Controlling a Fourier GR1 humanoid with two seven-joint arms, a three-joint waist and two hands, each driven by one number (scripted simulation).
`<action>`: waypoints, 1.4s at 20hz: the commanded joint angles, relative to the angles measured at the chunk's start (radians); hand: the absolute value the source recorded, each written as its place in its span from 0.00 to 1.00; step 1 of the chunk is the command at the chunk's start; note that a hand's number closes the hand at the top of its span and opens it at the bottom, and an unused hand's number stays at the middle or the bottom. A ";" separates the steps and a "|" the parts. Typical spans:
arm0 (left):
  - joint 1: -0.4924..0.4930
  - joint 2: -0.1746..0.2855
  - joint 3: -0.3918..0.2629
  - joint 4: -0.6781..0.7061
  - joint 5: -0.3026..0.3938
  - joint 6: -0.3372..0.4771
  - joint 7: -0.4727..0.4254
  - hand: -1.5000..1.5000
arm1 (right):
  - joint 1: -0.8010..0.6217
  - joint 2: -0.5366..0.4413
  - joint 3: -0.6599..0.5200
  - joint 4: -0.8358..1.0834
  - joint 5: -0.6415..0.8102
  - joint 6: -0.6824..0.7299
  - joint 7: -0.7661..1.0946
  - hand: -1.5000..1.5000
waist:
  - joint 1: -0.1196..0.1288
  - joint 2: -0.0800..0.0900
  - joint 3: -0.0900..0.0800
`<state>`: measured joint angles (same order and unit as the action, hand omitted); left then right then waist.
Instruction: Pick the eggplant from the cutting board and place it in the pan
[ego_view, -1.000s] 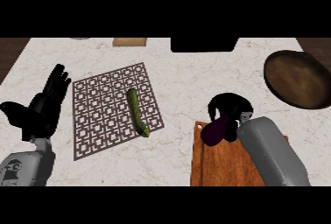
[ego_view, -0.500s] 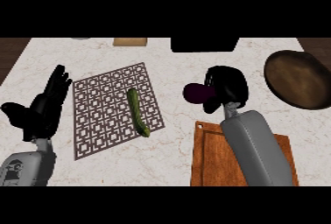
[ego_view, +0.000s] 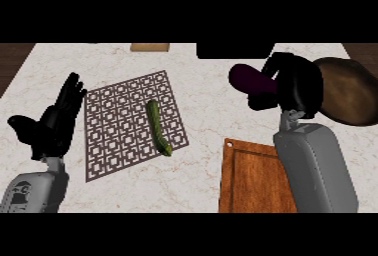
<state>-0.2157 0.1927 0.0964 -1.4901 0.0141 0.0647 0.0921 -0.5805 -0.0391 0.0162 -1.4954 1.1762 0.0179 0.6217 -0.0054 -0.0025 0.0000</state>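
My right hand (ego_view: 297, 86) is curled round a dark purple eggplant (ego_view: 249, 81) and holds it up above the counter, beyond the far edge of the wooden cutting board (ego_view: 255, 180). The eggplant sticks out to the left of the hand. The brown pan (ego_view: 351, 92) lies just right of the hand, partly hidden by it. My left hand (ego_view: 53, 125) rests open at the left, fingers up.
A green cucumber (ego_view: 158, 127) lies on a patterned brown mat (ego_view: 129, 122) between the hands. A dark object (ego_view: 230, 49) and a tan block (ego_view: 150, 47) sit at the counter's far edge. My right forearm (ego_view: 316, 167) covers part of the board.
My right hand has lifted the eggplant off the cutting board and carried it away from me and to the right, toward the pan. The left hand has stayed put.
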 joint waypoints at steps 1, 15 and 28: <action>-0.028 -0.002 0.007 0.036 -0.015 0.010 -0.019 0.50 | -0.003 -0.042 -0.108 0.006 -0.055 -0.089 -0.036 1.00 | 0.004 0.004 0.000; -0.064 -0.005 0.010 0.067 0.000 -0.014 -0.016 0.50 | -0.053 -0.423 -0.466 0.576 -0.270 -0.301 -0.501 1.00 | 0.022 0.014 0.001; -0.098 -0.021 -0.021 0.024 0.007 -0.035 0.004 0.50 | -0.187 -0.620 -0.595 1.114 -0.276 -0.515 -0.736 1.00 | 0.082 0.039 0.007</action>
<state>-0.2790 0.1636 0.0665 -1.4657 -0.0002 0.0487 0.0784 -0.7353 -0.6167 -0.5535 -0.4919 0.9064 -0.4740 -0.0713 0.0654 0.0301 0.0064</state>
